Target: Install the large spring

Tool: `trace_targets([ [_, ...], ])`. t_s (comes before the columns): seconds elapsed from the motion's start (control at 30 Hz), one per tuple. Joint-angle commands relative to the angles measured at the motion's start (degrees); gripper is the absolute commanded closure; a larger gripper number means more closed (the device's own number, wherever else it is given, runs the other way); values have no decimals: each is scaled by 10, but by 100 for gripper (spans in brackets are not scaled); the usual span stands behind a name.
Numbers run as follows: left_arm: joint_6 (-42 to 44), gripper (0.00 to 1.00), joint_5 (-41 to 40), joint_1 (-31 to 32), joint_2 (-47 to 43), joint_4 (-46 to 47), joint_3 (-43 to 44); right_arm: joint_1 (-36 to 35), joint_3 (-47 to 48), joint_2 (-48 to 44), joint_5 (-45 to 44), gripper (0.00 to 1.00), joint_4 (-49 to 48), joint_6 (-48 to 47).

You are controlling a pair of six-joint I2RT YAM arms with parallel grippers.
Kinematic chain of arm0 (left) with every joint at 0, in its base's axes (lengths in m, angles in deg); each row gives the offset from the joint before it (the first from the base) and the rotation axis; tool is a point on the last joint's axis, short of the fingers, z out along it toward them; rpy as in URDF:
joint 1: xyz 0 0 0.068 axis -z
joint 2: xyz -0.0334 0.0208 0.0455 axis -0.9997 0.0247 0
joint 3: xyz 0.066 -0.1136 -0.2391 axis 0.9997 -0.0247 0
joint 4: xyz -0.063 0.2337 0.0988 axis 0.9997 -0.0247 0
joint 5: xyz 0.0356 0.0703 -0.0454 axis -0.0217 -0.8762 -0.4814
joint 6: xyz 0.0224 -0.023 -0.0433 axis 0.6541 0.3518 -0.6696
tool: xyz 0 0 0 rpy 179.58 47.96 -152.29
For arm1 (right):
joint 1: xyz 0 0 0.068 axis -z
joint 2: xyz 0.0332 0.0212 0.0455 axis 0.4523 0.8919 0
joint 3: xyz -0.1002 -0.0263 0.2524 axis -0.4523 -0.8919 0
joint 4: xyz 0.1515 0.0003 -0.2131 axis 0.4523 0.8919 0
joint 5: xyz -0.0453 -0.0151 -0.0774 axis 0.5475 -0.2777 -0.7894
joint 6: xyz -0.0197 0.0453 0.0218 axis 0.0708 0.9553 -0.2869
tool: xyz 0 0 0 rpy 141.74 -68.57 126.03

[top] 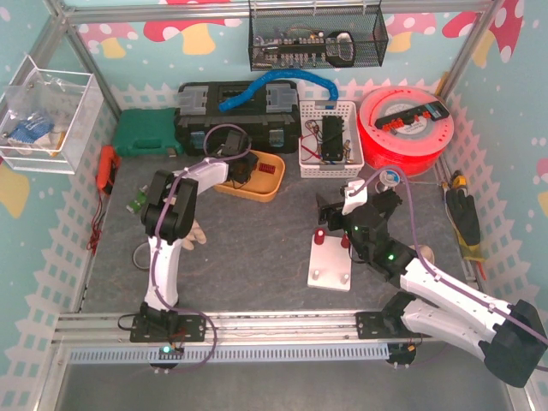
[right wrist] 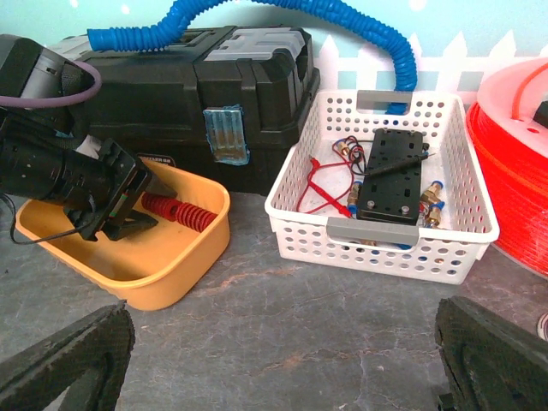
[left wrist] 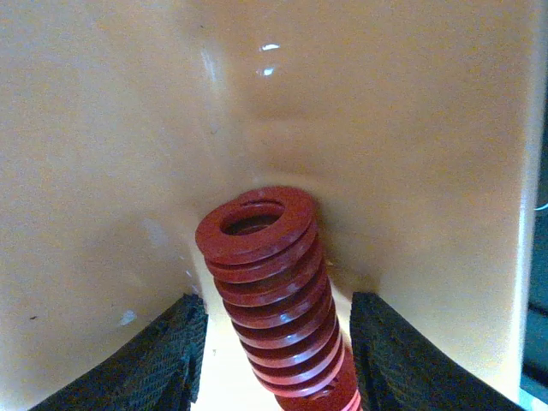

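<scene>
The large red spring (left wrist: pixel 270 291) lies in the yellow tray (top: pixel 259 192), its far end against the tray wall. My left gripper (left wrist: pixel 278 360) is open inside the tray. Its black pads (left wrist: pixel 145 360) stand either side of the spring, with a gap on each side. The spring (right wrist: pixel 180 214) and left gripper (right wrist: pixel 120 218) also show in the right wrist view. My right gripper (right wrist: pixel 282 368) is wide open and empty over bare table, at the far edge of the white base plate (top: pixel 332 264). A small red piece (top: pixel 319 235) stands on that plate.
A black toolbox (top: pixel 235 116) sits behind the tray, with a green case (top: pixel 145 133) to its left. A white basket (right wrist: pixel 385 240) with a black block and wires stands right of the tray. A red spool (top: pixel 407 128) is at the back right.
</scene>
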Motion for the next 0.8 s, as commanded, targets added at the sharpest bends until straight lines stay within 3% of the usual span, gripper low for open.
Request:
trace_targets([
  [0.0, -1, 51, 20, -4, 44, -39, -6, -2, -7, -6, -12, 5, -10, -8],
  [0.47, -19, 62, -45, -6, 11, -94, -23, -2, -5, -1, -12, 5, -10, -8],
  [0.63, -14, 53, -25, -6, 41, -99, 4, -2, -6, 1, -13, 5, -10, -8],
  [0.77, -15, 53, -24, -6, 47, -101, 7, -2, -5, 0, -16, 5, -10, -9],
])
